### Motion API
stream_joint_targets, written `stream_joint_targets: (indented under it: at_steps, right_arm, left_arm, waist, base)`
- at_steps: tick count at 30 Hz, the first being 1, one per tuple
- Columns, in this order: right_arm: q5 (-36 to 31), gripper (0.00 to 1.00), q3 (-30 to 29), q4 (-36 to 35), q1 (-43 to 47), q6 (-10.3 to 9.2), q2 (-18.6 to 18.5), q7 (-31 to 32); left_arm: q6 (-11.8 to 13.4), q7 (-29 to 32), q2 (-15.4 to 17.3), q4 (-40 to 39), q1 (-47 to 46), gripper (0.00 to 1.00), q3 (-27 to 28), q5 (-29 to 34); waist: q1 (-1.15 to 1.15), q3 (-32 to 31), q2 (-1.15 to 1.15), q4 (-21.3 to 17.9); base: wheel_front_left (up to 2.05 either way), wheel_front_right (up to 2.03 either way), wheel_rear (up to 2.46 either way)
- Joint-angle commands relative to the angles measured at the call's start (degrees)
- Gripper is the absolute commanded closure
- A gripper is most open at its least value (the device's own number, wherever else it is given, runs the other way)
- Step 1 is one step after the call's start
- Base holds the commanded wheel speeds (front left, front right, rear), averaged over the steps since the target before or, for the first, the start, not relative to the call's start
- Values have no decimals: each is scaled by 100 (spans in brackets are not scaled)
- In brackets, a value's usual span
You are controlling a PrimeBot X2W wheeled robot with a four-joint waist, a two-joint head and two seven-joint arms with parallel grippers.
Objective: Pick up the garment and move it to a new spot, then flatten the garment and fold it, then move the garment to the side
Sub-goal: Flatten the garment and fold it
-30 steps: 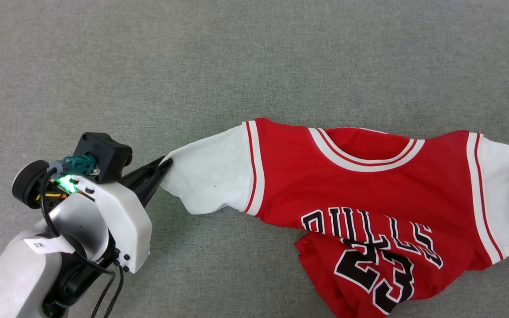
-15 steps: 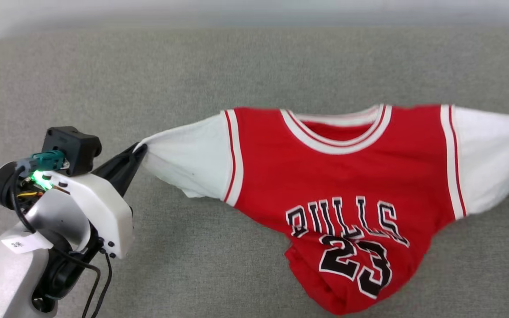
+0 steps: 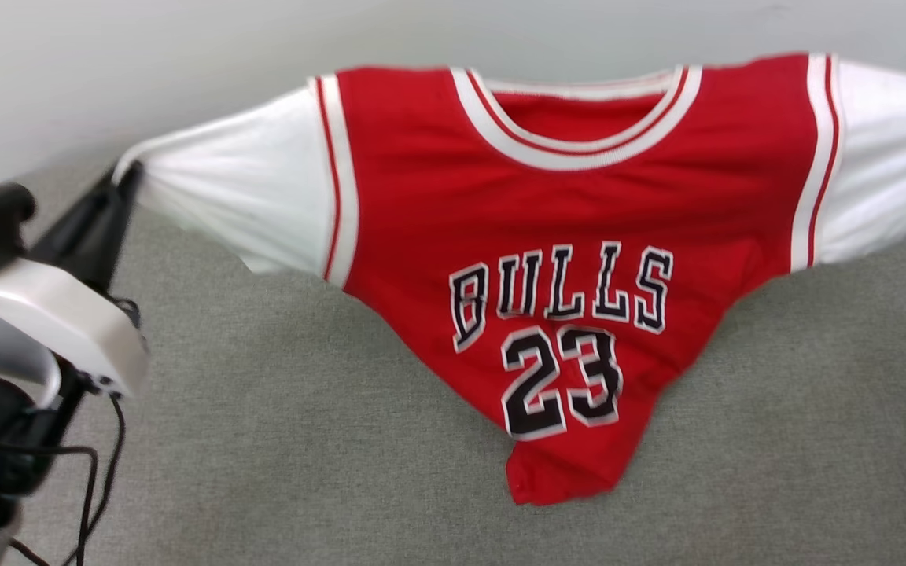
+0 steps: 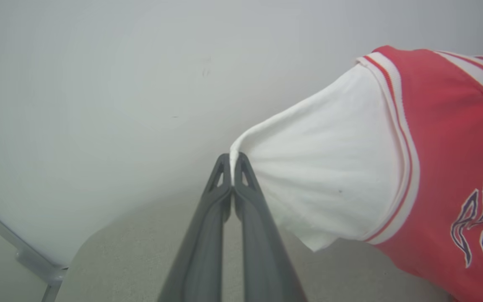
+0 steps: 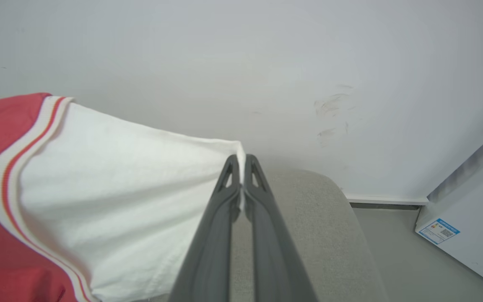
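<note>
My left gripper [image 4: 233, 161] and right gripper [image 5: 241, 163] tight on the sleeves of the red-and-white cloth jersey [image 3: 563, 212], over the grey fabric bench [image 3: 303, 456], white wall [image 3: 146, 55] behind.

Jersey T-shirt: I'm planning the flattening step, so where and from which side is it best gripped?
Probably by the two white sleeve cuffs, each from its outer side. The left gripper pinches one cuff tip, the right gripper the other, and the jersey T-shirt hangs spread between them, chest lettering readable, lower body sagging narrow.

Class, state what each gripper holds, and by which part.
The red jersey-style T-shirt with white sleeves: left gripper pinches one sleeve's tip, right gripper the other's.
</note>
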Motion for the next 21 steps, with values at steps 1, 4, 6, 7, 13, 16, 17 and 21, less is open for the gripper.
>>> stream_joint_targets:
  at_steps: [1, 4, 6, 7, 13, 16, 17, 21]
  right_arm:
    - [94, 100, -30, -87, -202, -10, -15, -26]
    - [265, 100, -37, -209, -371, -10, 89, 14]
    - [345, 100, -84, -298, -466, -10, 111, 21]
    - [375, 100, -91, -342, -492, -10, 108, 28]
    - [402, 100, -211, -511, -796, -10, 121, -77]
    - [432, 100, -287, -478, -1055, -10, 243, -120]
    - [399, 100, -302, -448, -1159, -10, 255, -126]
    - [234, 100, -319, -255, -1664, -11, 298, -202]
  left_arm:
    - [-6, -114, 101, -15, -154, 100, 156, 20]
    - [20, -270, 182, -105, -258, 100, 360, 48]
    - [63, -388, 256, -156, -371, 100, 508, 92]
    - [68, -451, 267, -186, -430, 100, 574, 94]
    - [26, -558, 488, -167, -764, 100, 851, 139]
    - [-49, -576, 588, -76, -983, 100, 983, 54]
    - [-72, -598, 641, -20, -1080, 100, 1033, 54]
    - [-245, -707, 739, 315, -1539, 100, 1119, 6]
  waist:
    - [1, -94, 0, -42]
    - [1, -130, 0, -75]
    - [1, -150, 0, -74]
    - [1, -155, 0, -69]
    - [1, -80, 0, -50]
    - [1, 22, 0, -64]
    - [1, 78, 0, -68]
    - [1, 403, 0, -56]
  base:
    - [0, 0, 0]
    - [0, 0, 0]
    - [0, 0, 0]
    - [0, 0, 0]
    - [0, 0, 0]
    - [0, 0, 0]
    - [0, 0, 0]
    - [0, 0, 0]
